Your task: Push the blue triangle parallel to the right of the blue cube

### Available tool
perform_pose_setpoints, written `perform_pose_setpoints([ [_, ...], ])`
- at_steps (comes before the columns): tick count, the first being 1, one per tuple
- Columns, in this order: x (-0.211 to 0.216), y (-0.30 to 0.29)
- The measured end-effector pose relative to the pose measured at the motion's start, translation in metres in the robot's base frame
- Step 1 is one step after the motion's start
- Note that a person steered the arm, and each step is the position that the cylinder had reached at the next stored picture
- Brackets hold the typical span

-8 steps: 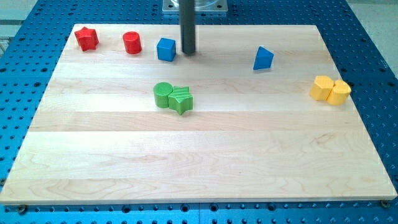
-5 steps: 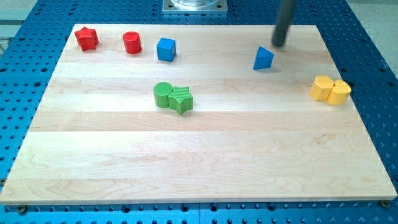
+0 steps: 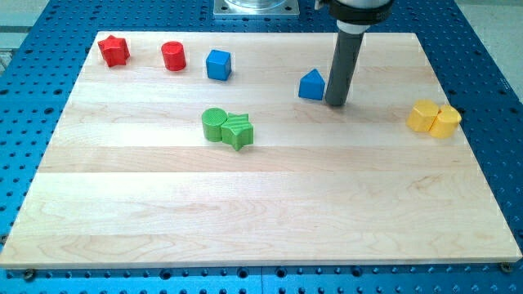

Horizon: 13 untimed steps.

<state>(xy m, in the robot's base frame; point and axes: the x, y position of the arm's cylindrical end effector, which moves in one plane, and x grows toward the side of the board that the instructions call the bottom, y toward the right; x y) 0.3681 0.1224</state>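
The blue triangle [image 3: 311,85] lies on the wooden board in the upper middle of the view. The blue cube [image 3: 218,64] sits to its left and a little higher, well apart from it. My tip [image 3: 336,102] stands on the board right at the triangle's right side, touching it or nearly so. The dark rod rises from the tip to the view's top.
A red star [image 3: 113,51] and a red cylinder [image 3: 173,55] sit at the upper left, left of the blue cube. A green cylinder [image 3: 215,124] and a green star [image 3: 238,131] touch near the middle. Two yellow blocks [image 3: 434,118] sit at the right edge.
My tip moved from beside the blue cube across to the right, then came back left against the triangle's right side. The blue triangle slid left and slightly down, closer to the cube.
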Motion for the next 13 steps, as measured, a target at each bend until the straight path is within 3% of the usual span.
perform_pose_setpoints([
  [4,-0.025,-0.049],
  [5,-0.016,-0.016],
  [6,-0.039,-0.024],
  [8,-0.047,-0.084],
  [9,-0.024,-0.06],
  [13,0.14,-0.041],
])
